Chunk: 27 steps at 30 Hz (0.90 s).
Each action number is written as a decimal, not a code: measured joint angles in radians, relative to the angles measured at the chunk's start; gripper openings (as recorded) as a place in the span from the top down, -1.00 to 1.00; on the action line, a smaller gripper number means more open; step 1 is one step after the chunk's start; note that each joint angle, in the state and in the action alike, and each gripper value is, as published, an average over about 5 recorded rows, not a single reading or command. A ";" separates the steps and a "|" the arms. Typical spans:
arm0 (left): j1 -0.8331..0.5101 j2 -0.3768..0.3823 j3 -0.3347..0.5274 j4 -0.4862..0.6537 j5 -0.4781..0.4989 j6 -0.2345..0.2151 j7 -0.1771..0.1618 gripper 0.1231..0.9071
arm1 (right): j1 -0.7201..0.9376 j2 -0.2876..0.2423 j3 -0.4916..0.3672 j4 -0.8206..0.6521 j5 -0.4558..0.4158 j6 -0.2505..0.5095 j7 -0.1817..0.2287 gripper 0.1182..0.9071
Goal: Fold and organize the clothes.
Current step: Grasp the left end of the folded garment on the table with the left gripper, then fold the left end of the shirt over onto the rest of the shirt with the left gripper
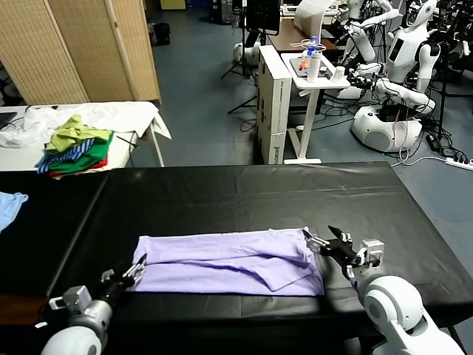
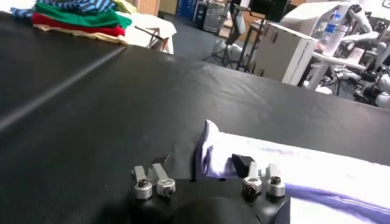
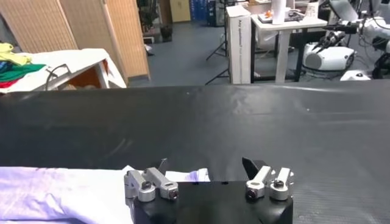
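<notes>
On my head feed the black bench [image 1: 244, 188] fills the foreground, with a light blue garment [image 1: 10, 207] lying at its far left edge. Behind it I see a white table [image 1: 137, 115] carrying a green, yellow, striped and red pile of clothes [image 1: 77, 146], beside bamboo screens [image 1: 81, 44].

— Could you see all of the T-shirt [image 2: 317, 173] from the left wrist?
— No, the picture's edge cut it off.
— And the light blue garment [image 1: 10, 205]?
— Not in view at all.
</notes>
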 joint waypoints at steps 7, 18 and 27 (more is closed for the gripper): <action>-0.003 -0.008 0.000 0.005 -0.004 0.000 0.000 0.15 | 0.002 0.007 -0.002 0.000 -0.003 0.002 -0.002 -1.00; 0.002 -0.002 -0.006 -0.004 0.049 -0.014 -0.004 0.86 | 0.000 0.017 0.002 0.004 -0.007 0.006 -0.002 -1.00; 0.032 0.108 -0.077 -0.022 0.136 -0.056 0.007 0.86 | -0.012 0.031 0.006 0.006 -0.013 0.010 -0.003 -1.00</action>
